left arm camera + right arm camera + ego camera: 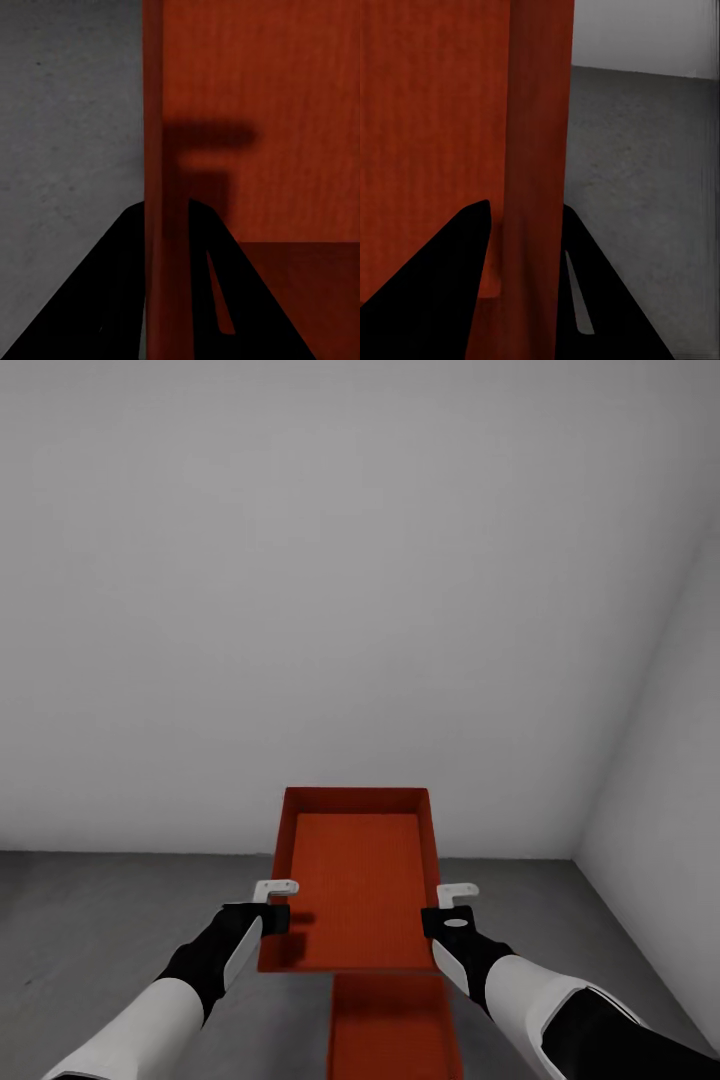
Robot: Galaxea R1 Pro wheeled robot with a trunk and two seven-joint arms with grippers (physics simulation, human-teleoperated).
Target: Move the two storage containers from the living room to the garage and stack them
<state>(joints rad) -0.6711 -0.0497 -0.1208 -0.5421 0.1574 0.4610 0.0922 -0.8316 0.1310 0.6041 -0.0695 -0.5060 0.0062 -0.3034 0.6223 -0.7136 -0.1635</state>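
While both arms reach forward from the lower corners of the head view, the robot holds one storage container (355, 880) between them in the lower middle of the frame, raised above the grey speckled floor (120, 920). The left gripper (272, 900) pinches the bin's left long wall, and the left wrist view shows that wall (161, 225) running up between its dark fingers (105, 300); the jaws are closed narrow on it. The right gripper (452, 908) has the right long wall the same way, its fingers (442, 285) on either side of the red-orange edge (536, 187).

Nearest the robot, at the bottom edge of the head view, lies the second container (392, 1025), seemingly resting on the floor and partly beneath the held one. Its left side sits further right than the held bin's.

The step in hand looks like the stacking. To do it well, the held bin probably needs to come back toward the robot and a little right until the outlines match, stay level, then descend with both arms evenly before either grip lets go.

Both bins point their long axis away from the robot, toward the plain white wall (350, 580) filling the upper frame, open tops upward. A second wall (670, 760) meets it at the right.
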